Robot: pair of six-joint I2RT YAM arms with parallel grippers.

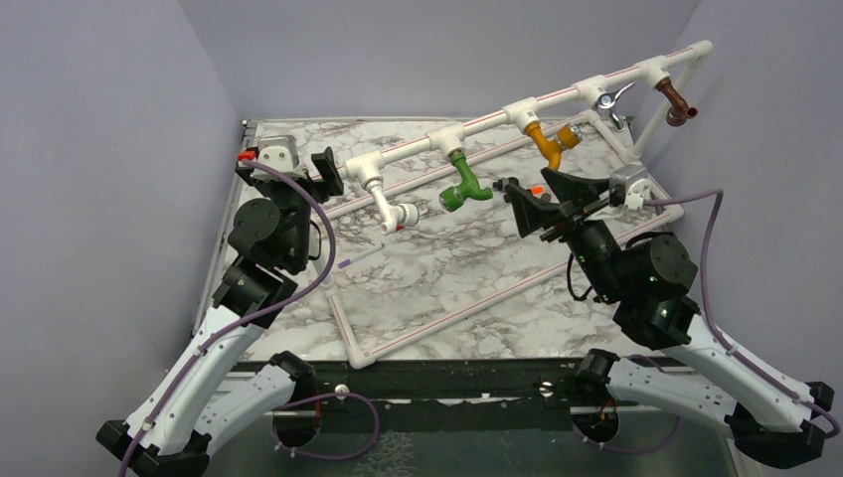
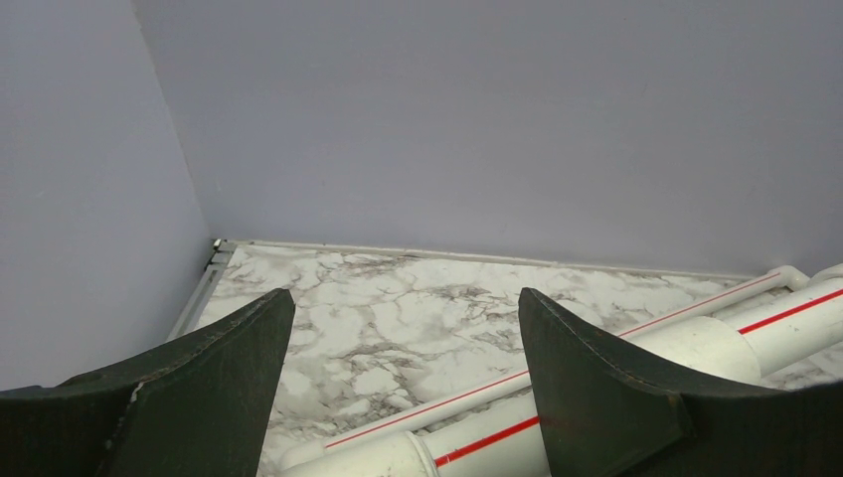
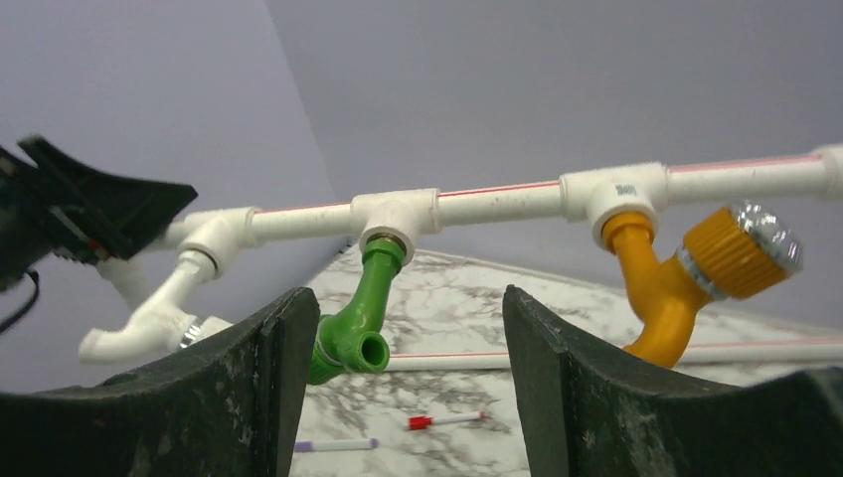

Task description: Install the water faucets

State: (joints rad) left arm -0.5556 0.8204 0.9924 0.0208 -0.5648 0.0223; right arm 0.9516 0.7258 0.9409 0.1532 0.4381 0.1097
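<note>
Marble-patterned table (image 1: 437,268), lilac walls on 3 sides. White pipe frame (image 1: 557,104) carries 5 taps on its raised rail. Right claw (image 3: 403,298) hangs with its jaws spread wide and nothing between them. The green faucet (image 3: 358,318) is straight ahead of it and slightly to its left, hanging from a tee with its spout mouth facing the claw, not touched. The yellow faucet (image 3: 676,288) is ahead to its right, the white faucet (image 3: 149,323) further to its left. Left claw (image 2: 403,298) is also spread wide and empty, with the frame's pipe passing under the gap towards its right finger; contact cannot be told. Judgement: the green tap looks like light, rigid, smooth plastic, so it should stand a firm pinch but could slip. The best hold is across the thick bend of the body, not the round knob, which may turn. Room: open air and bare marble lie below the right claw, with 2 pens (image 3: 447,420) there. Neighbouring taps flank the green one, so sideways swing is tight. A wall stands near the left claw's left.
</note>
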